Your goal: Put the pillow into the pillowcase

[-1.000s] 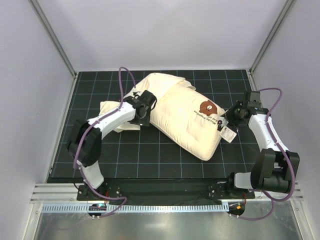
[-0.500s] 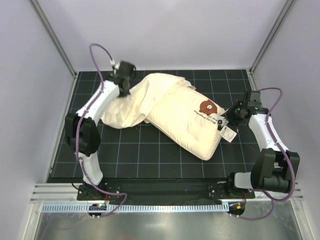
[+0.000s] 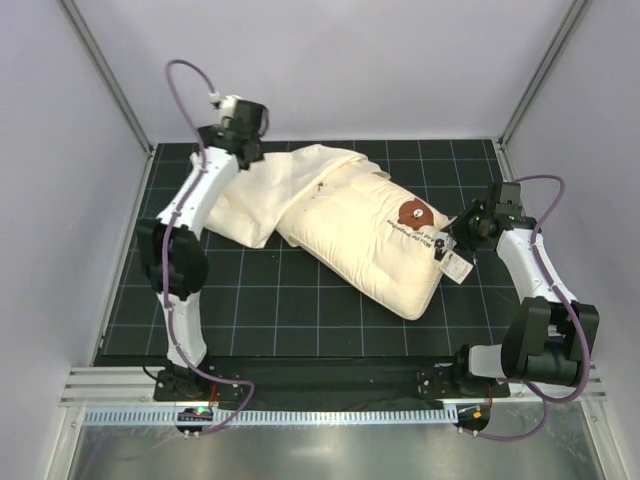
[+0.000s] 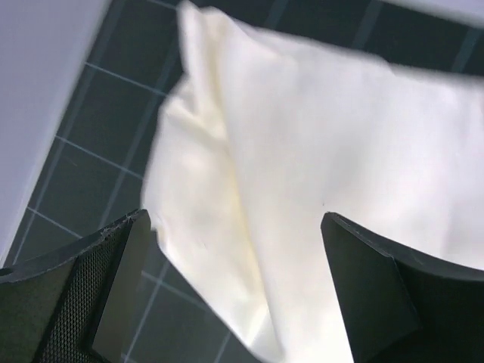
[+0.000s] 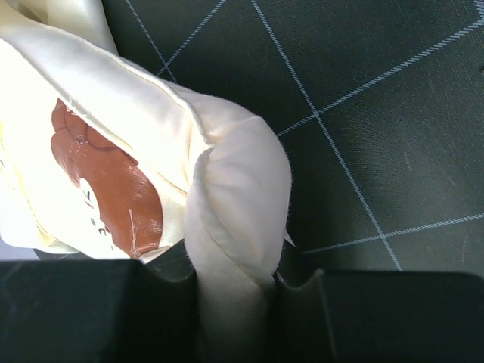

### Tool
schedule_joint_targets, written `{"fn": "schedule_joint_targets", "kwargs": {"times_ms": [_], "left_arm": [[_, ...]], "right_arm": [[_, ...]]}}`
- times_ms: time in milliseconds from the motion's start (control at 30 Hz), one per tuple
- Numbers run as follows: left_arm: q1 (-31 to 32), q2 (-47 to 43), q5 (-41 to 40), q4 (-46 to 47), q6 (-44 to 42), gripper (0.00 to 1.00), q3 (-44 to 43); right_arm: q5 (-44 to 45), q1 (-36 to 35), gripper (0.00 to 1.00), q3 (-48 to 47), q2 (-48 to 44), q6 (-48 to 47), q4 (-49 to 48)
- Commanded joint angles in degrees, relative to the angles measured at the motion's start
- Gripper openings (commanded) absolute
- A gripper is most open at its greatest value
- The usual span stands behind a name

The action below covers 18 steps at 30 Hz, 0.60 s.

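The pillow (image 3: 370, 240), puffy cream with a brown logo (image 3: 412, 213) and a white tag (image 3: 456, 267), lies slantwise on the black mat. My right gripper (image 3: 458, 235) is shut on its right corner, and the wrist view shows the corner (image 5: 238, 189) pinched between the fingers (image 5: 234, 280). The pillowcase (image 3: 255, 200), thin and limp, is spread at the far left and overlaps the pillow's far-left end. My left gripper (image 3: 245, 155) is at the pillowcase's far-left end. Its jaws (image 4: 234, 219) stand wide open with the cloth (image 4: 325, 151) below them.
The black gridded mat (image 3: 300, 310) covers the table. A white wall and a metal frame post (image 3: 105, 75) stand close behind and left of the left gripper. The mat's left edge (image 3: 135, 230) is near the pillowcase.
My left gripper has moved from the middle of the pillowcase to the far-left corner. The pillowcase went from bunched to spread out towards that corner. The right gripper and pillow have barely moved.
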State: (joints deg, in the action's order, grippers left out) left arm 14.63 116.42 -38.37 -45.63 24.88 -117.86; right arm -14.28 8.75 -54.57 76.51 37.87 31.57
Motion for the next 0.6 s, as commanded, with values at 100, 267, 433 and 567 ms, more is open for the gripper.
{"fn": "schedule_joint_targets", "kwargs": {"times_ms": [100,267,433,567], "left_arm": [[18.47,-12.96,-0.67,10.02,-9.85,1.00,20.10],[19.64,-18.95,18.06,16.88,-7.14,0.87,32.77],[19.64,-15.44,17.89,17.06,-7.74,0.78,33.49],[19.56,-9.83,20.33,16.63,-9.15,0.68,30.42]], "right_arm": [[0.84,-0.05,0.04,0.25,-1.27,-1.74,-3.19],[0.22,-0.05,0.04,-0.19,-1.28,-2.10,-2.92],[-0.57,-0.05,0.04,-0.19,-1.36,-2.36,-3.01],[-0.31,-0.05,0.04,-0.54,-1.01,-2.62,-2.31]]}}
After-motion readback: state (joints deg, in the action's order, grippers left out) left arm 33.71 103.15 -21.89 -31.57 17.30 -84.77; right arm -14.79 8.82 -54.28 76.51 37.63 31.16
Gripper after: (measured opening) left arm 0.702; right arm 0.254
